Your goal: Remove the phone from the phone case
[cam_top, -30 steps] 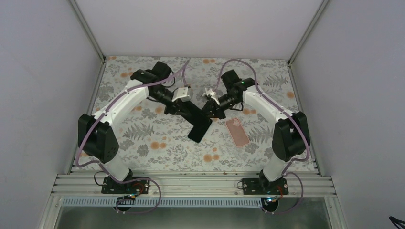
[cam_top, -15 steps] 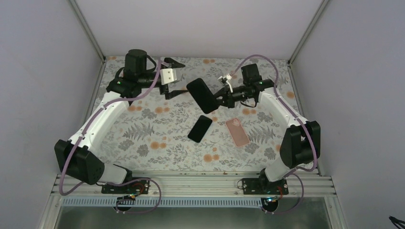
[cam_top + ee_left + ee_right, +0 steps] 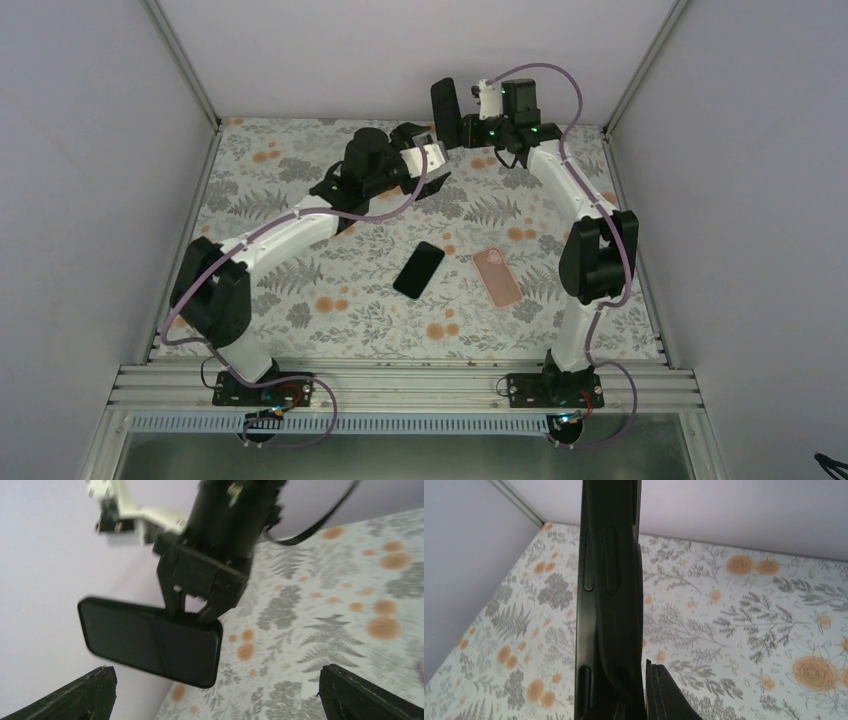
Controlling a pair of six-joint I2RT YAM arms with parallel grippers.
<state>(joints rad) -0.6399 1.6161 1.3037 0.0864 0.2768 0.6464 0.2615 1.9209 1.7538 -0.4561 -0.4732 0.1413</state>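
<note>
Black phone case (image 3: 443, 101) in raised right gripper (image 3: 459, 128)

The phone (image 3: 418, 270) lies flat on the flowered desk (image 3: 300, 290), near its middle. It is a slim black slab with rounded corners, set on a slant, bare and out of its cover. The phone case (image 3: 443, 100), black too, is well apart from it, up in the air over the desk's far edge and gripped near one end by the right hand (image 3: 192, 611). From overhead it shows as a narrow upright slab — raised button covers run along its side.
</note>
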